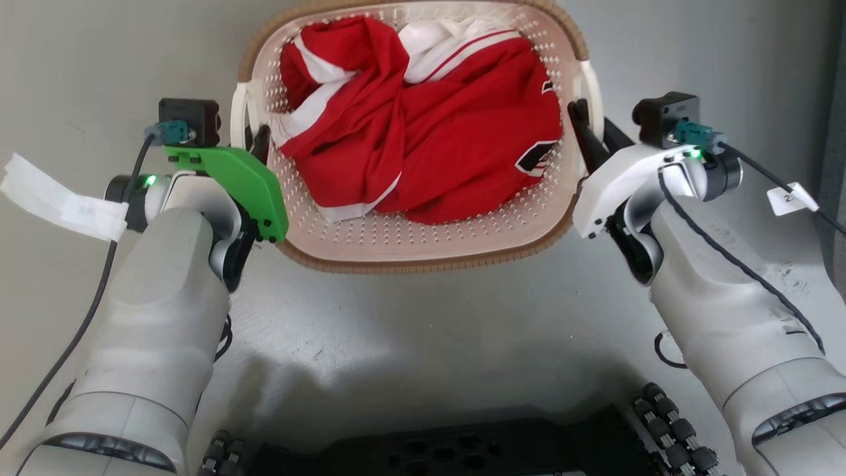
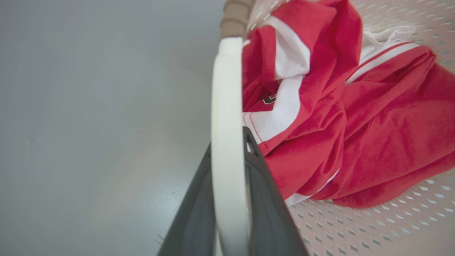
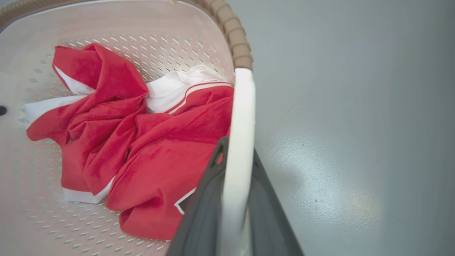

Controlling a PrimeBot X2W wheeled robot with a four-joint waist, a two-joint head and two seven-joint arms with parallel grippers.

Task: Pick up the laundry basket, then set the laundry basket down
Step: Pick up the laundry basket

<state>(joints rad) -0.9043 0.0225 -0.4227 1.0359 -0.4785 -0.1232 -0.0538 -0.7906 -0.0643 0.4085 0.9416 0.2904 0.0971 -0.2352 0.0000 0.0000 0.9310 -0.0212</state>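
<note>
The laundry basket [image 1: 410,241], cream-white and perforated with a brown woven-look rim, sits straight ahead between my arms. A crumpled red and white garment [image 1: 429,132] lies inside it. My left gripper [image 1: 256,142] is shut on the basket's white left loop handle [image 1: 236,116]. In the left wrist view the handle [image 2: 227,89] runs between the two dark fingers of that gripper [image 2: 228,140]. My right gripper [image 1: 587,129] is shut on the right loop handle [image 1: 596,86]. The right wrist view shows that handle [image 3: 243,106] pinched in the right gripper [image 3: 238,147]. I cannot tell whether the basket rests on the floor.
Smooth grey floor [image 1: 410,330] surrounds the basket on all sides. My black wheeled base [image 1: 436,453] lies along the bottom edge. A white tape tag [image 1: 59,198] hangs from the left arm's cable, and a small label [image 1: 786,198] hangs from the right one.
</note>
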